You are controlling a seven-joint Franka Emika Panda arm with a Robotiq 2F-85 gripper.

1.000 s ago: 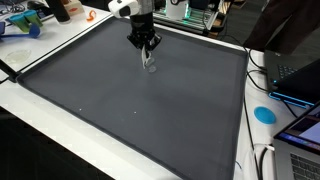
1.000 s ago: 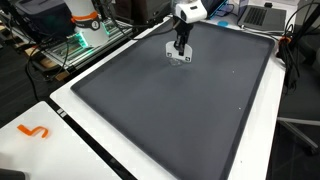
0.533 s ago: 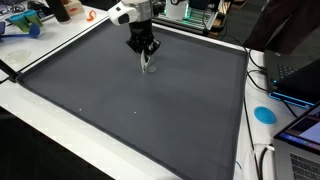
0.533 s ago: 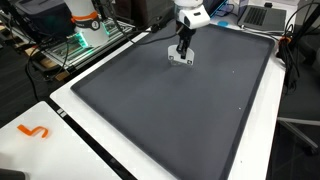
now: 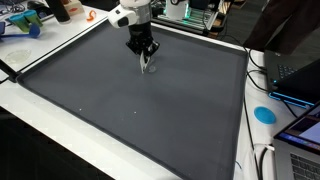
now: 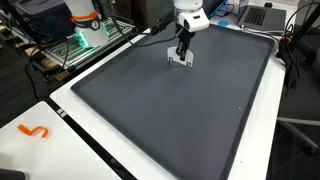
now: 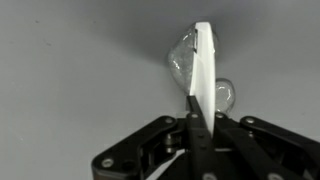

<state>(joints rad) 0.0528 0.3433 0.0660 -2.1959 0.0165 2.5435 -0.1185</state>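
One hand (image 5: 147,62) is hanging at the upper middle of the frame, pinching one white plastic piece (image 7: 183,60). One dark mat (image 5: 130,100) is covering the worktop (image 5: 30,125), with one blue disc (image 5: 265,113) lying at right and one orange squiggle (image 6: 35,131) at upper left.

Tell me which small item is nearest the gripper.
The white plastic piece between the fingers; the blue disc and orange squiggle lie off the mat.
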